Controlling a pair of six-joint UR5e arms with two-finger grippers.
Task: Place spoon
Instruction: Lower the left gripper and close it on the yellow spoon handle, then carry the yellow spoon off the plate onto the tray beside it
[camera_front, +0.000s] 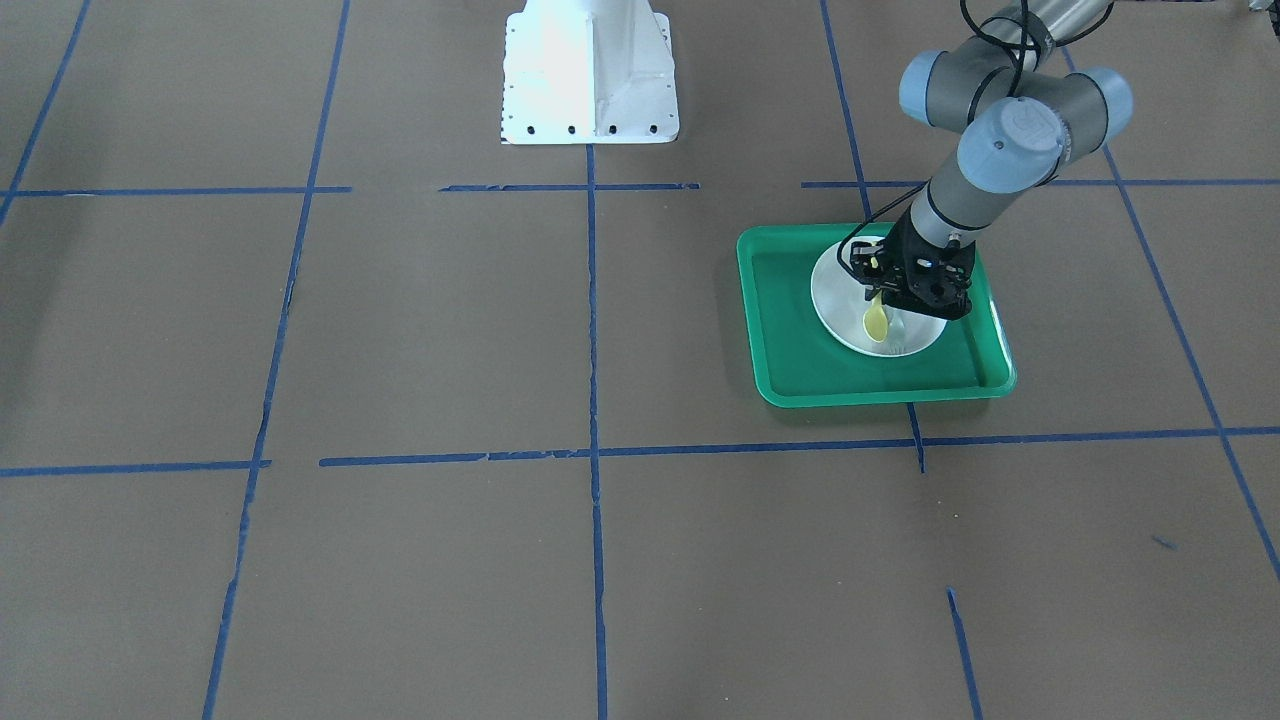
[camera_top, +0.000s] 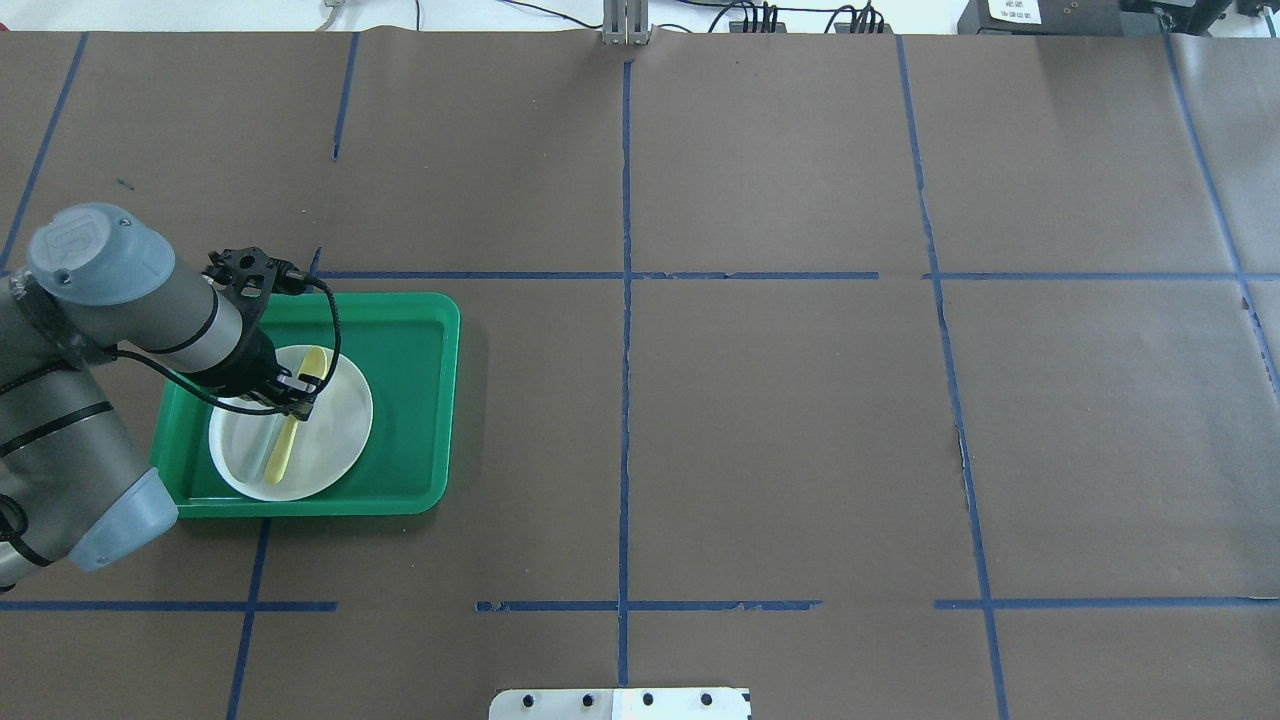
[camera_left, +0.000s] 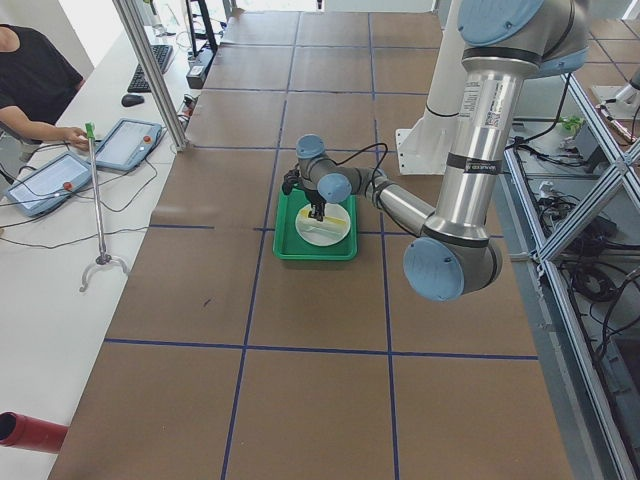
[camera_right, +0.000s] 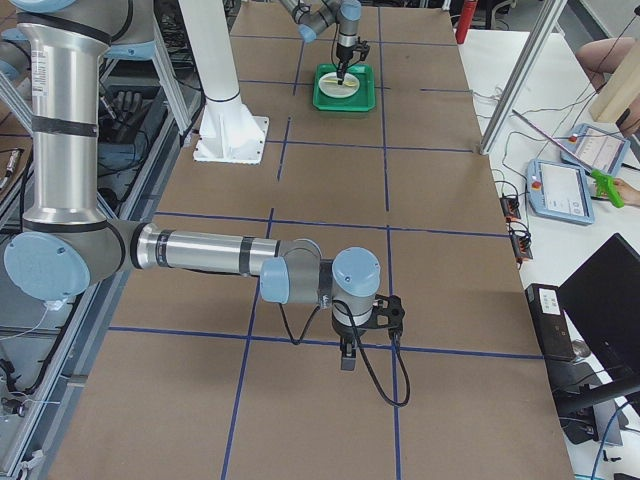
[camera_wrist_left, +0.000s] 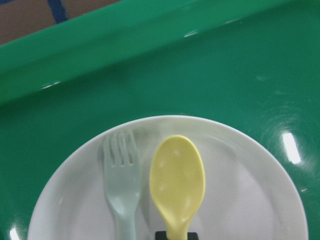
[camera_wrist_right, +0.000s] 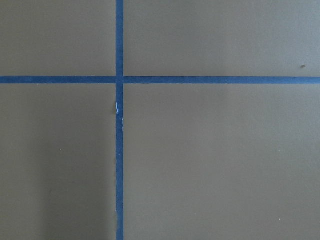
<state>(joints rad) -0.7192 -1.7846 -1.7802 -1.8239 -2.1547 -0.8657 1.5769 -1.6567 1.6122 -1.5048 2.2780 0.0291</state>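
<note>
We found the left claw (camera_top: 298, 392) low over the plate (camera_wrist_left: 240, 200), and by our reading it was clenched on the slim handle of the spoon (camera_wrist_left: 177, 182). In the wrist view only a dark tip showed at the bottom middle, right where the handle ran in, with nothing out to either side. The spoon's bowl reached out ahead of the claw, face up and at or just above the plate. The fork (camera_wrist_left: 121, 180) lay just beside it, prongs pointing the same way. We took this side-by-side line as the reason for the grip on the handle: it left the bowl free to move without knocking the fork. The tray (camera_wrist_left: 150, 75) sat under the plate and around the claw on every side. The right claw (camera_right: 347, 358) hung well apart over the bare table (camera_wrist_right: 210, 150), and we could not tell whether it was clenched or released.
</note>
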